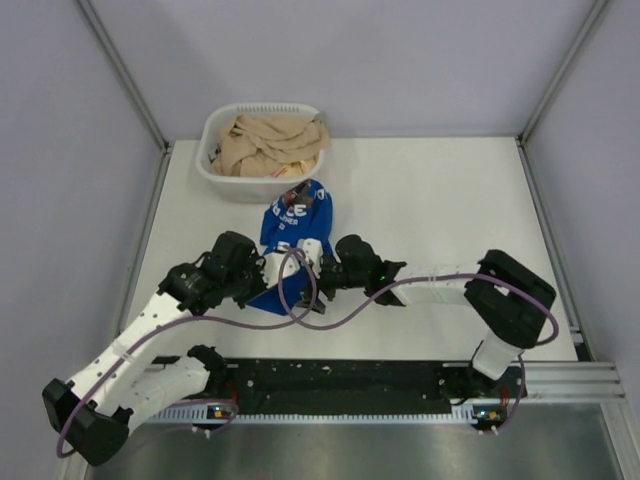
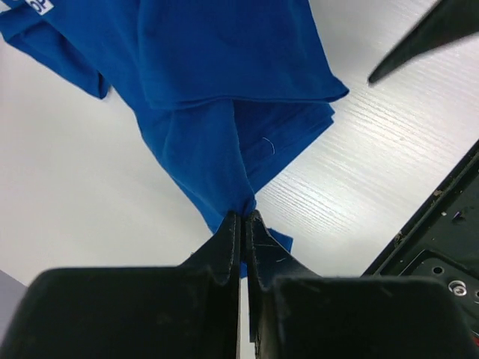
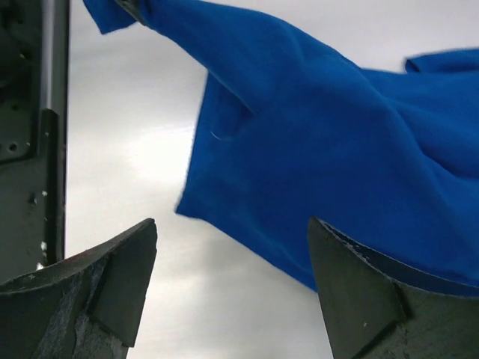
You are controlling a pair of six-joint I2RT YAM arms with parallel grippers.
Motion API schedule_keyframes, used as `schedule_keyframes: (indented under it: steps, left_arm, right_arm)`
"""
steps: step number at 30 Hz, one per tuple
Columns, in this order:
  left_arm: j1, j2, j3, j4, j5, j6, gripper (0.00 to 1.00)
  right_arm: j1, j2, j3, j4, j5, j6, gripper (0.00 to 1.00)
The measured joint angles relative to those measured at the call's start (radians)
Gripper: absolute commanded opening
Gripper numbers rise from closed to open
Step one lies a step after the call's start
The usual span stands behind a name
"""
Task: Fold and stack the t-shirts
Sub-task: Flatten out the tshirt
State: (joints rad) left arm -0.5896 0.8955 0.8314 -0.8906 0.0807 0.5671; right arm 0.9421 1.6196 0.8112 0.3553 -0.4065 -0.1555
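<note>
1. The left gripper (image 2: 241, 221) was closed, its two dark fingers pressed together on a pinched fold at the near edge of the royal-blue t-shirt (image 2: 224, 67); from the fingertips the cloth ran away in a gathered ridge, then widened into loose overlapping layers.
2. The right gripper (image 3: 232, 224) stood wide open with nothing between its fingers; blue cloth lay just beyond the gap, closest to one finger; whether that finger touched it could not be told.
3. In the top view the two grippers met near the middle of the white table (image 1: 430, 200), both at the near end of the t-shirt; the left came in from the left, the right from the right.
4. The t-shirt lay bunched on the table, stretched from the grippers toward the white laundry basket (image 1: 215, 170); its far end, showing white lettering, was just beside the basket's front wall.
5. The basket stood at the far edge of the table; it held a heap of beige cloth (image 1: 270, 145).
</note>
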Motion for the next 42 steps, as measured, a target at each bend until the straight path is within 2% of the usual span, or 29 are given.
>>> schedule_keyframes:
  steps: [6, 11, 16, 18, 19, 23, 24, 25, 26, 31, 34, 39, 42]
  left_arm:
    - [0.008, -0.006, 0.023, -0.055, 0.014, -0.020, 0.00]
    - [0.014, 0.004, 0.036, -0.062, 0.034, -0.029, 0.00]
    - [0.027, 0.009, 0.063, -0.061, 0.054, -0.038, 0.00]
    - [0.029, 0.017, 0.066, -0.061, 0.063, -0.040, 0.00]
    - [0.031, 0.020, 0.066, -0.061, 0.066, -0.041, 0.00]
    - [0.040, 0.034, 0.070, -0.062, 0.081, -0.042, 0.00]
    - [0.042, 0.037, 0.074, -0.062, 0.085, -0.043, 0.00]
    - [0.045, 0.037, 0.079, -0.062, 0.088, -0.044, 0.00]
    - [0.047, 0.038, 0.083, -0.062, 0.087, -0.045, 0.00]
    - [0.094, 0.034, 0.108, -0.060, 0.078, -0.045, 0.00]
    - [0.146, 0.024, 0.118, -0.057, 0.068, -0.039, 0.00]
    - [0.146, 0.031, 0.130, -0.039, 0.066, 0.009, 0.00]
    - [0.140, 0.045, 0.150, -0.035, 0.023, 0.076, 0.00]
  right_arm:
    - [0.048, 0.142, 0.069, 0.136, 0.036, 0.084, 0.78]
    - [0.051, 0.259, 0.167, 0.126, 0.159, 0.159, 0.78]
    - [0.066, 0.316, 0.173, 0.132, 0.200, 0.235, 0.78]
    - [0.080, 0.333, 0.179, 0.130, 0.224, 0.261, 0.75]
    - [0.087, 0.343, 0.188, 0.129, 0.234, 0.274, 0.69]
    - [0.098, 0.378, 0.230, 0.117, 0.280, 0.317, 0.35]
    - [0.098, 0.387, 0.243, 0.115, 0.291, 0.327, 0.24]
    - [0.098, 0.395, 0.254, 0.114, 0.302, 0.336, 0.09]
    - [0.098, 0.402, 0.264, 0.114, 0.311, 0.343, 0.00]
    - [0.088, 0.405, 0.263, 0.111, 0.365, 0.361, 0.00]
    - [0.057, 0.350, 0.183, 0.127, 0.391, 0.361, 0.00]
    - [-0.047, 0.120, -0.003, 0.138, 0.420, 0.300, 0.00]
    - [-0.121, -0.064, -0.071, 0.081, 0.476, 0.231, 0.00]
